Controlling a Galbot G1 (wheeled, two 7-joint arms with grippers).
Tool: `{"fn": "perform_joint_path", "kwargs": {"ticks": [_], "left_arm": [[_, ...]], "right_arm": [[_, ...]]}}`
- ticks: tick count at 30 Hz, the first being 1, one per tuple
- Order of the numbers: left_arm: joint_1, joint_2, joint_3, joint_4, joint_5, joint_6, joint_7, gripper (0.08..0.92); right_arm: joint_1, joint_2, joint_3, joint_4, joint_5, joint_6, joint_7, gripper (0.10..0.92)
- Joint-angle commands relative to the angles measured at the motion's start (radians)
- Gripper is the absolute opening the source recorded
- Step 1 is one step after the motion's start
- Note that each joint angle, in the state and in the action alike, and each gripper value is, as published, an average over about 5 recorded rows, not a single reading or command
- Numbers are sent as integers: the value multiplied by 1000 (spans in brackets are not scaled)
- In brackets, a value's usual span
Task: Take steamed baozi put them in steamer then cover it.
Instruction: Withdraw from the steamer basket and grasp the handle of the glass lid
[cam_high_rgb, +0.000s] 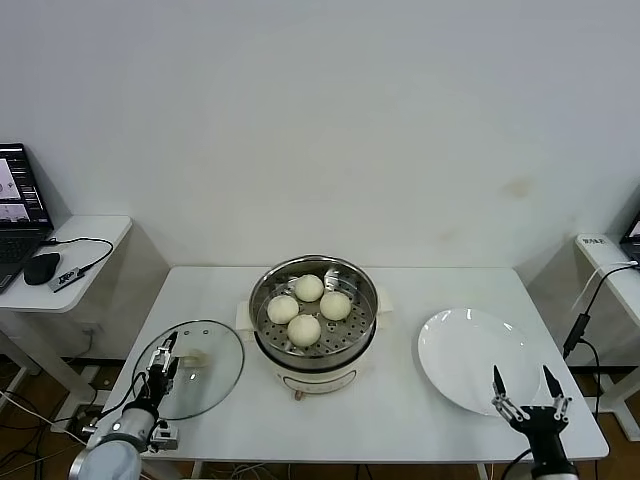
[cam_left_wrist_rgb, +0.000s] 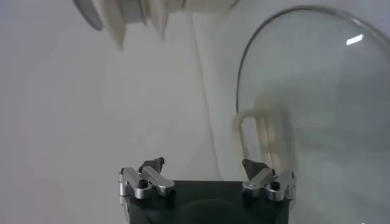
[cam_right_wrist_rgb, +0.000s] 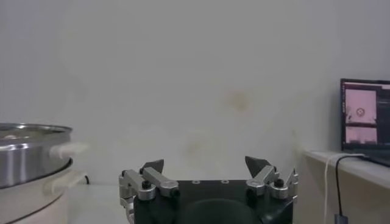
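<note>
over the cover (cam_high_rgb: 200, 368), left gripper (cam_high_rgb: 166, 358) jaws wide open, holding nothing.

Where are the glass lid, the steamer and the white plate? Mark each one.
glass lid (cam_high_rgb: 205, 378), head view, on the clear pane right of its handle.
steamer (cam_high_rgb: 263, 295), head view, on the shiny left rim.
white plate (cam_high_rgb: 470, 360), head view, on its bare centre.

We're looking at a lab or test room, not a kitchen: a bare white wall (cam_high_rgb: 330, 120), a plain white table (cam_high_rgb: 400, 410), side desks with a laptop (cam_high_rgb: 18, 205), mouse (cam_high_rgb: 41, 268) and trailing cables (cam_high_rgb: 585, 320).
</note>
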Motion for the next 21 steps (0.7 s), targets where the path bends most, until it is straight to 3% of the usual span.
{"fn": "perform_joint_path", "kwargs": {"ticks": [1, 21], "left_arm": [[-67, 18, 18, 54, 22, 9, 12, 823], [-158, -13, 72, 152, -58, -1, -10, 822]], "right_arm": [[-12, 18, 3, -2, -12, 8, 0, 823], [-11, 7, 8, -24, -11, 15, -4, 823]]}}
